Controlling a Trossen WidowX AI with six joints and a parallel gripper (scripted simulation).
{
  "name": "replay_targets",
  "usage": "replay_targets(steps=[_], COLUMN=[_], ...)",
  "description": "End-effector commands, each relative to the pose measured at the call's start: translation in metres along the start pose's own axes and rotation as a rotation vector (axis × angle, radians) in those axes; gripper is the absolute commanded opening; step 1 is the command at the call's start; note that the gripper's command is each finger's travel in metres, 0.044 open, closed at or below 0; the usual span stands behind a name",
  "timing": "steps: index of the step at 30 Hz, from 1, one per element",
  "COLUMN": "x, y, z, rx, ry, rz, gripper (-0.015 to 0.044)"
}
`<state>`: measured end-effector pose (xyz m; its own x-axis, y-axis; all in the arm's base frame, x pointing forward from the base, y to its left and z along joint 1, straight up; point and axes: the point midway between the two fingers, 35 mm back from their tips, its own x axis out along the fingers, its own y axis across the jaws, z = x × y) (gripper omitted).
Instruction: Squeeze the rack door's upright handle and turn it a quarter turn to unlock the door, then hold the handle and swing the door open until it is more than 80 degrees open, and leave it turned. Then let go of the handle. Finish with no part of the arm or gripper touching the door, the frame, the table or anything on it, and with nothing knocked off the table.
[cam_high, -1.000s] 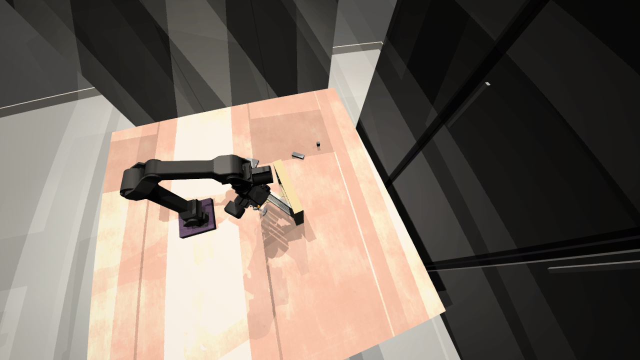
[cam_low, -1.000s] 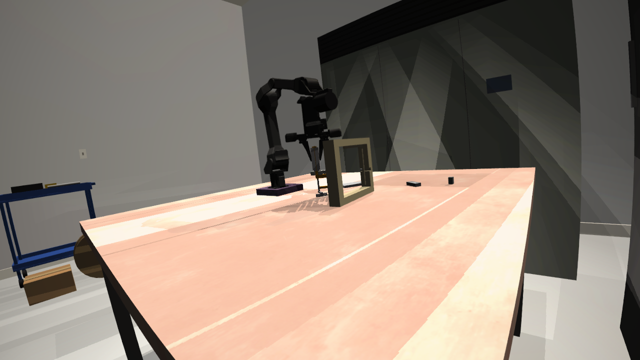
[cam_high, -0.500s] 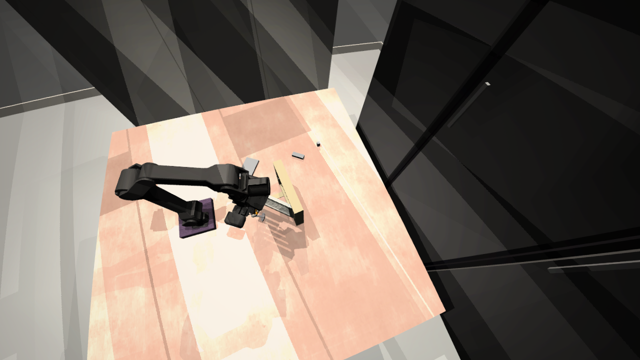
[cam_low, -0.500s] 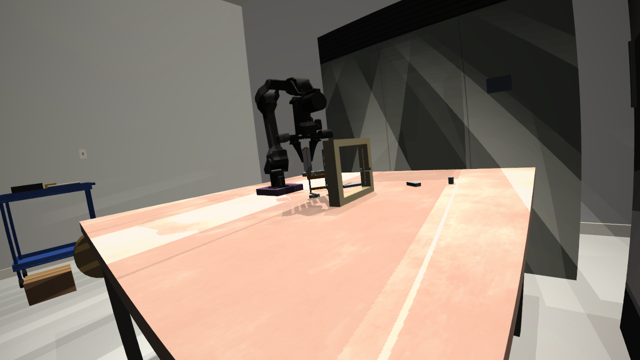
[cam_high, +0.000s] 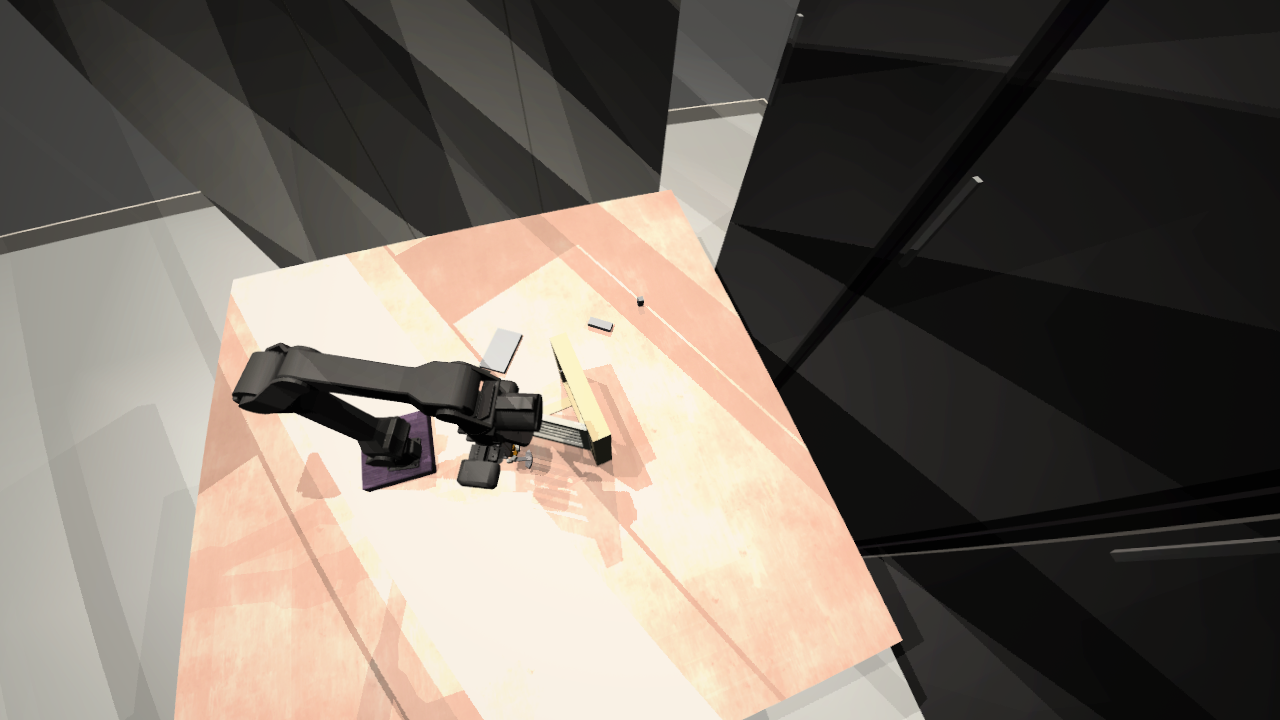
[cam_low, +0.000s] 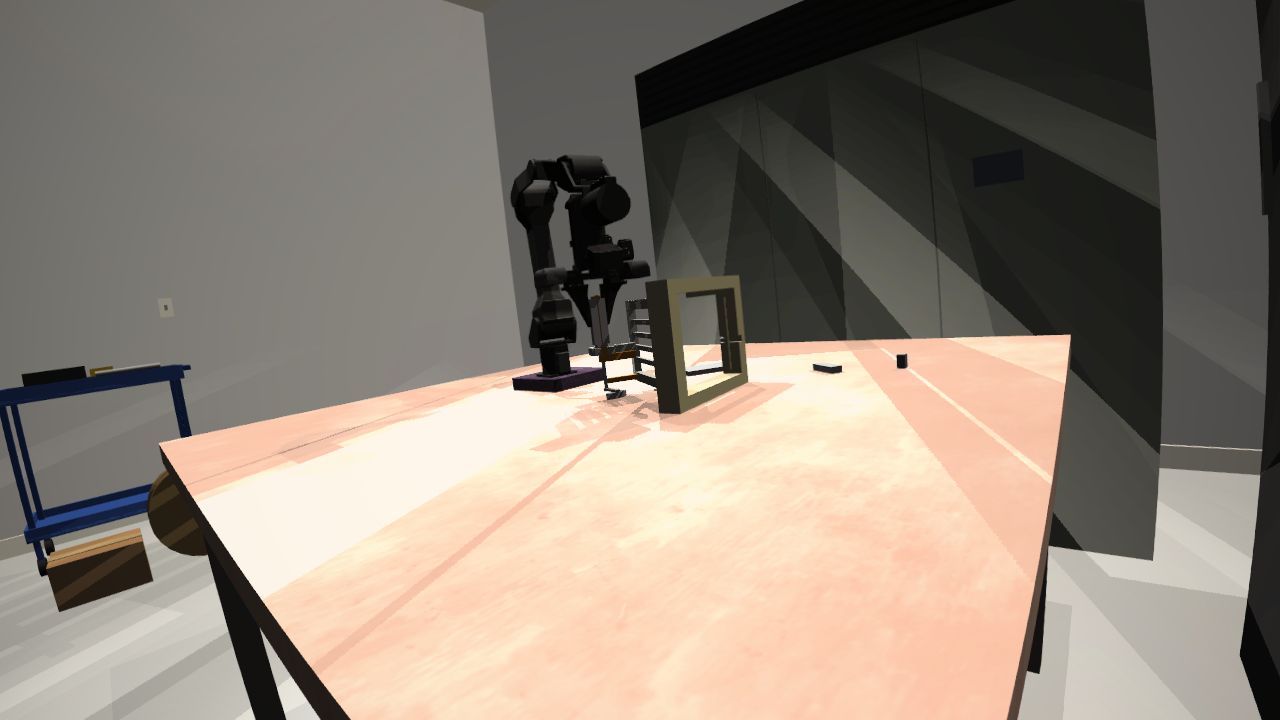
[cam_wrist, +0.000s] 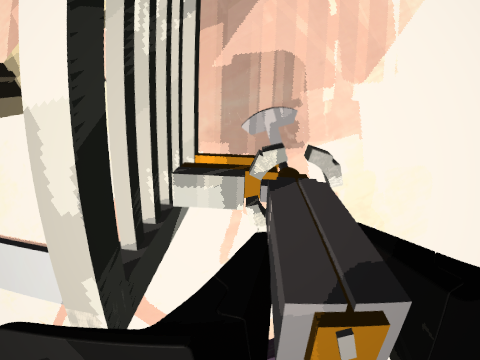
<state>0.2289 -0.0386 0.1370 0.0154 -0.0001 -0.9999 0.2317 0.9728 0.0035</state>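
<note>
The frame (cam_high: 583, 394) (cam_low: 664, 358) stands upright on the table (cam_high: 760, 573) (cam_low: 626, 537). The slatted door (cam_high: 563, 434) (cam_low: 638, 338) (cam_wrist: 47, 175) stands well open, swung out from the frame toward the arm; its exact angle is hard to judge. My gripper (cam_low: 597, 320) (cam_wrist: 307, 239) points down, shut on the dark grey upright handle, which fills the space between the fingers in the wrist view. Curved pale claws (cam_wrist: 325, 165) and a silver T-shaped end (cam_wrist: 270, 120) show at its lower end. The arm hides the handle in the top view. I cannot tell how far the handle is turned.
A flat grey plate (cam_high: 503, 350) lies behind the wrist. A small grey block (cam_high: 600, 324) (cam_low: 827, 368) and a small dark cylinder (cam_high: 640, 301) (cam_low: 901, 360) stand beyond the frame's far end. The arm's purple base plate (cam_high: 422, 438) (cam_low: 554, 382) is left of the door.
</note>
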Motion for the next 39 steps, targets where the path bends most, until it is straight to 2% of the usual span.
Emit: replay_targets(steps=[1,39], x=[0.0,-0.001], y=[-0.005,-0.078], z=[0.002,0.038], rx=[-0.062,-0.573], ry=[-0.006,-0.006], rz=[0.0,-0.008], gripper=[0.0028,0.0028])
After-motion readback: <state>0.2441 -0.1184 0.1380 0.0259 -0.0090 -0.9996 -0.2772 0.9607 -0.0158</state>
